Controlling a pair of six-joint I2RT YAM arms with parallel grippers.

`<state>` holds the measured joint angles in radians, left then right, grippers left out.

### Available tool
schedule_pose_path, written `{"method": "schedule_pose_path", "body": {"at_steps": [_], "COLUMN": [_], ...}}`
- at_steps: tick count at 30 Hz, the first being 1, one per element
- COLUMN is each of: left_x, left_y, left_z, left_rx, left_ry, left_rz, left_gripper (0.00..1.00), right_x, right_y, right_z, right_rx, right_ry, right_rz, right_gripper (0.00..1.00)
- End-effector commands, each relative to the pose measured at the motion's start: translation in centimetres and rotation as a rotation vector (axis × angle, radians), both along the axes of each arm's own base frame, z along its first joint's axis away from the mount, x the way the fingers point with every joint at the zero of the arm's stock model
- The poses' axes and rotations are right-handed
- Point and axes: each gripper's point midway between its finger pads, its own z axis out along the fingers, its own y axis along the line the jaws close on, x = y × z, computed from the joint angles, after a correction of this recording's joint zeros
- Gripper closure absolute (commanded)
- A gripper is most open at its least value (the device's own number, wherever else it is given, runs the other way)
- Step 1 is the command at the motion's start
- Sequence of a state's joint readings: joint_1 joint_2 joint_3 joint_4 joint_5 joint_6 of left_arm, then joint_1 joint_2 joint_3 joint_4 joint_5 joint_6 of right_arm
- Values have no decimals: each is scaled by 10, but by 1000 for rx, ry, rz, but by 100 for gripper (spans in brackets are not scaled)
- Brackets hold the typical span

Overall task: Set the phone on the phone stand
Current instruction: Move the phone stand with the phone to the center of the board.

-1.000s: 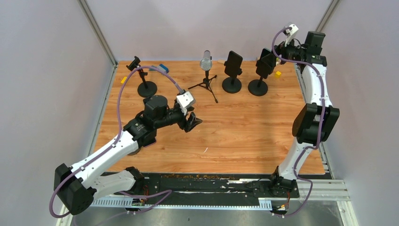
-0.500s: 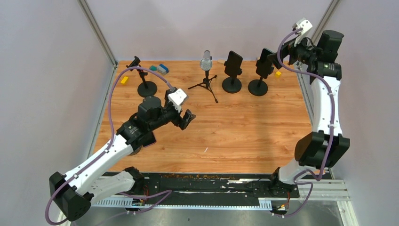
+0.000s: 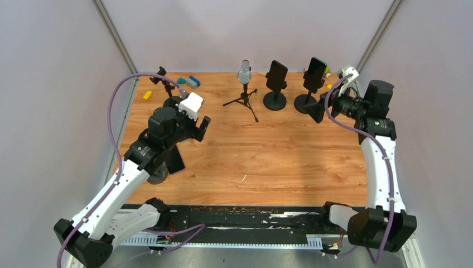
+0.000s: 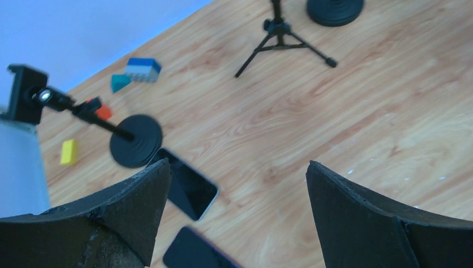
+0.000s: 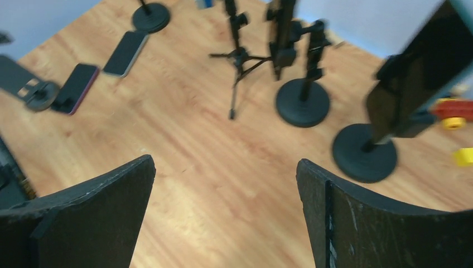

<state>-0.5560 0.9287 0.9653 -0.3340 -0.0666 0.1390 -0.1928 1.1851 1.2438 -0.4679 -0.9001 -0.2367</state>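
1. Two back stands (image 3: 274,101) already carry phones (image 3: 277,74).
2. Another phone (image 4: 191,190) lies flat just beside the empty stand (image 4: 135,140).
3. Left gripper (image 4: 237,167) and right gripper (image 5: 224,163): jaws apart, empty.

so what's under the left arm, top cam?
A dark flat phone pokes out beside a round black base. The arm hides the rest; its wrist view shows a second phone.

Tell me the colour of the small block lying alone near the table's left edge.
The block is yellow, clearest in the left wrist view.
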Motion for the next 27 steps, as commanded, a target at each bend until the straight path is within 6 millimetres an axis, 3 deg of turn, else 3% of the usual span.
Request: {"method": "schedule_pose_path", "body": {"at_steps": [1, 8, 15, 20, 27], "left_x": [-3, -8, -19, -49, -95], "left_y": [38, 81, 129, 168, 200], "left_z": [1, -51, -97, -121, -140], "left_rx": [92, 233, 380, 462, 516], "left_ry": [10, 170, 350, 541, 733], "left_rz": [87, 126, 177, 219, 244], "left_gripper": [3, 2, 3, 2, 2], "right_x": [-39, -85, -98, -103, -103], "right_y": [41, 90, 102, 107, 109], "right_z": [-8, -48, -50, -52, -60], "right_rx": [1, -84, -95, -87, -117], "right_ry": [-50, -79, -80, -68, -66], "right_rz": [165, 354, 399, 431, 443], "right_gripper": [0, 0, 0, 1, 2]}}
